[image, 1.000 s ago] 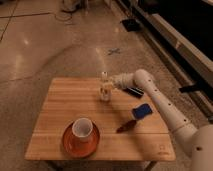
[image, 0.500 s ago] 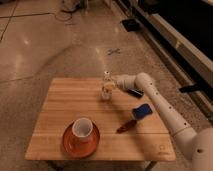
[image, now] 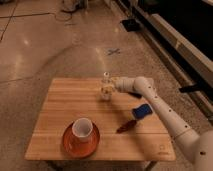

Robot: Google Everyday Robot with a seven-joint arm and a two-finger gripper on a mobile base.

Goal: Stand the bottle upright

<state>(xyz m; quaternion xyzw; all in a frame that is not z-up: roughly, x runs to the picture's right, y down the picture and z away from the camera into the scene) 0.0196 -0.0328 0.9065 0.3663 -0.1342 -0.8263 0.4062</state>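
A small clear bottle (image: 106, 86) stands upright near the far edge of the wooden table (image: 60, 110), right of its middle. My gripper (image: 113, 86) is at the bottle's right side, level with its body, at the end of the white arm (image: 160, 107) that reaches in from the lower right. The gripper touches or nearly touches the bottle.
A white cup (image: 82, 128) sits on an orange plate (image: 80, 140) at the table's front left. A blue object (image: 141, 111) and a dark red one (image: 126, 125) lie to the right, under the arm. A dark object (image: 134, 93) lies behind the arm. Polished floor surrounds the table.
The bottle stays upright in the same spot. The arm has shifted only slightly, the gripper staying at the bottle's right side.
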